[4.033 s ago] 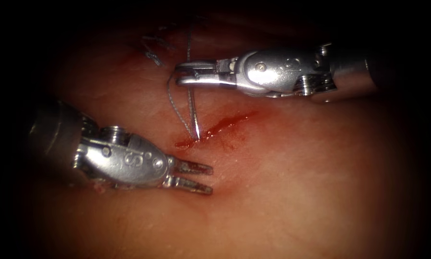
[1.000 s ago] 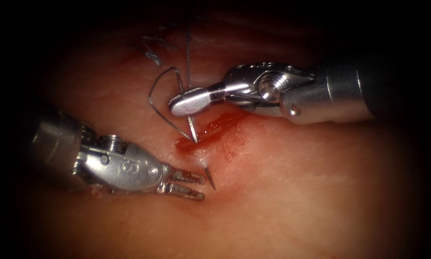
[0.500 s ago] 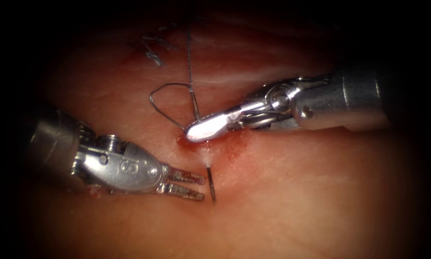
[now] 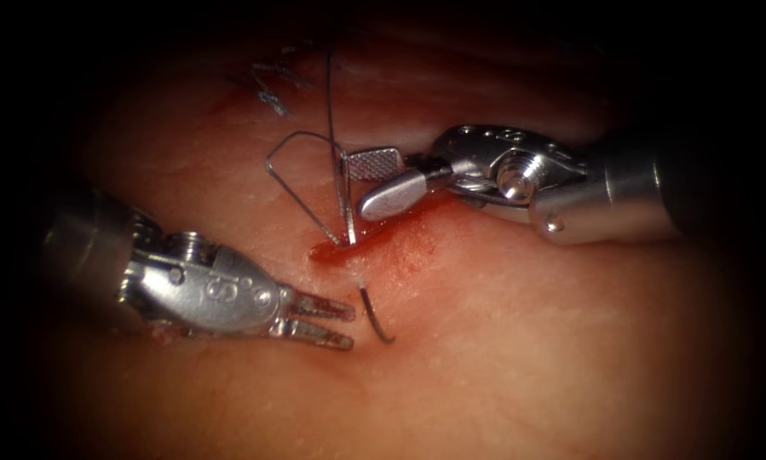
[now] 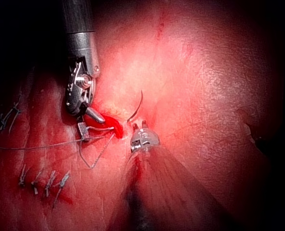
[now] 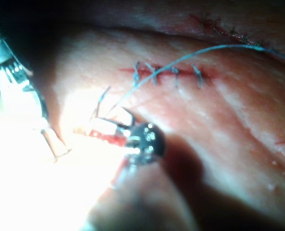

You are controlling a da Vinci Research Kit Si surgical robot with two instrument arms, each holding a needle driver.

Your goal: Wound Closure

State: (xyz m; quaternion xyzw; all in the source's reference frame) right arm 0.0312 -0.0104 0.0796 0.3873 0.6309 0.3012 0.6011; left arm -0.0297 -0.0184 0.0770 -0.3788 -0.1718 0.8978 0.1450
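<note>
Pork-belly tissue (image 4: 502, 341) now shows more of the needle (image 4: 377, 317) curving out beside the left tool's (image 4: 331, 322) spread, empty jaws. Half a second ago the right tool (image 4: 374, 181) pressed it; now its jaws are spread, empty, its tail at the cut (image 4: 374, 230) with thread (image 4: 297, 179) looped.

Both tools, left (image 4: 325, 322) and right (image 4: 374, 181), are polished, shiny metal with ridged inner jaw faces. The needle (image 4: 377, 321) is thin, dark, smooth metal. The thread (image 4: 296, 183) looks fine and grey. The tissue (image 4: 527, 341) is moist, faintly pebbled, glossy with red fluid (image 4: 383, 234).
</note>
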